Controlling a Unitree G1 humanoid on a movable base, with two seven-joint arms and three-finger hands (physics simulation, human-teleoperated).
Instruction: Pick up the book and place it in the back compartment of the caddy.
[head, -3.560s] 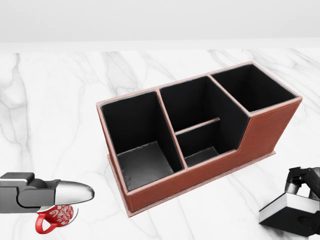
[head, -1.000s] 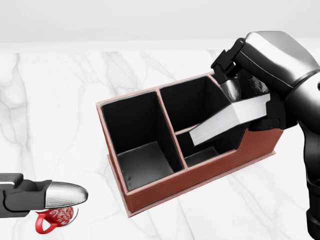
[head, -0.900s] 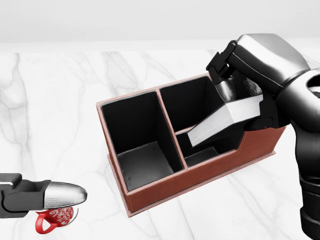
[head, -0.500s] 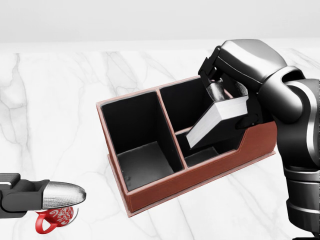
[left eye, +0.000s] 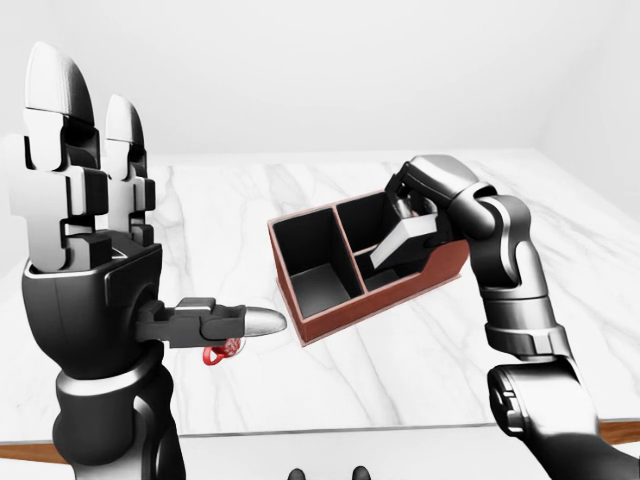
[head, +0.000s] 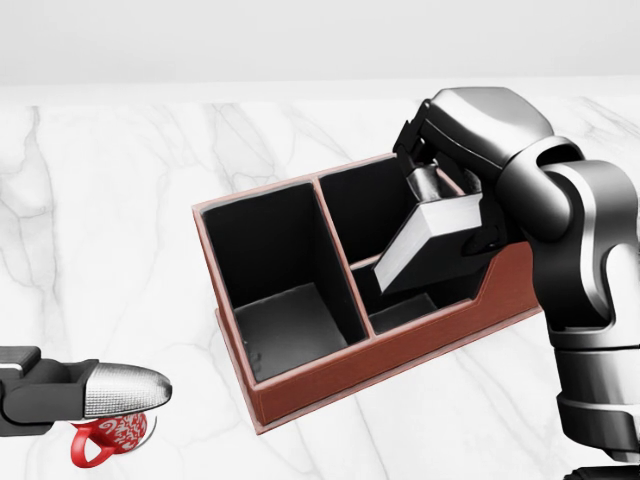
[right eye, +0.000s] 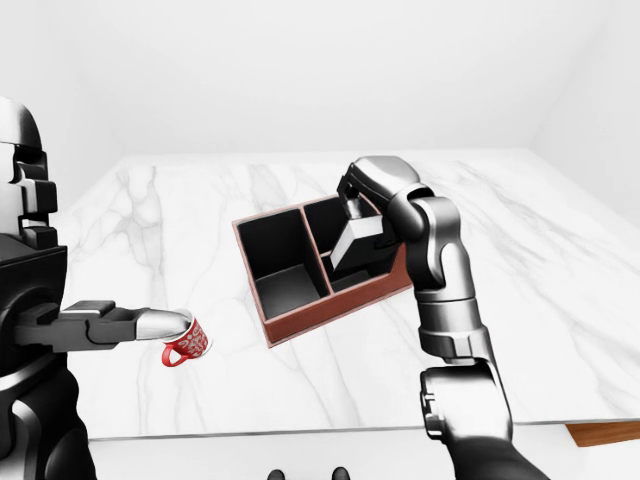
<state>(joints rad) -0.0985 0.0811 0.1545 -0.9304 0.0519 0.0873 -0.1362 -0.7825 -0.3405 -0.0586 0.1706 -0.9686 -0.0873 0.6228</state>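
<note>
Over the caddy (head: 330, 375), right hand (head: 450, 150) hiding book's (head: 425, 240) upper end

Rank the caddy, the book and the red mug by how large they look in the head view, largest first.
1. caddy
2. book, partly hidden by the right hand
3. red mug, partly hidden behind a left-hand finger

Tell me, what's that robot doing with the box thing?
The robot's right hand holds a book, its fingers closed round it, and tips it down over the middle part of a brown caddy on the marble table. The book is slanted and not fully inside yet. The left hand is raised and open, holding nothing. A little red mug sits on the table near it.
</note>
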